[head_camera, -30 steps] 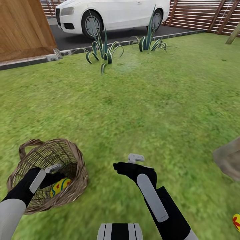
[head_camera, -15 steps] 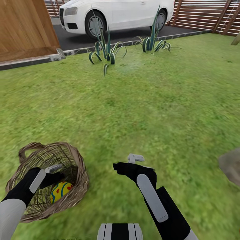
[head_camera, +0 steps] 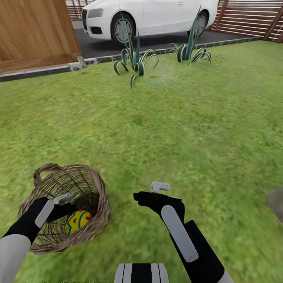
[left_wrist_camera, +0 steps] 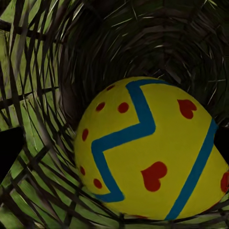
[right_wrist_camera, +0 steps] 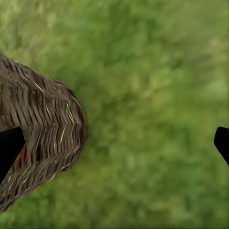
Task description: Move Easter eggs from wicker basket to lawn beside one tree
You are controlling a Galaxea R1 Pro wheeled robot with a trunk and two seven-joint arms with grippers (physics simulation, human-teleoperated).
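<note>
no writing or brand can be read anywhere. one yellow egg [head_camera: 78,221] with blue zigzags, red dots and hearts lies inside the twig basket [head_camera: 96,184] on the lawn [head_camera: 177,125], the left gripper [head_camera: 65,198] reaching in, grip impossible to tell. the right gripper [right_wrist_camera: 114,143] hangs spread wide over grass beside the basket.

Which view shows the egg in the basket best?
The left wrist view: the egg is close, its zigzags and red marks clear. The head view shows it small inside the basket. The right wrist view gives a sliver through the weave.
</note>
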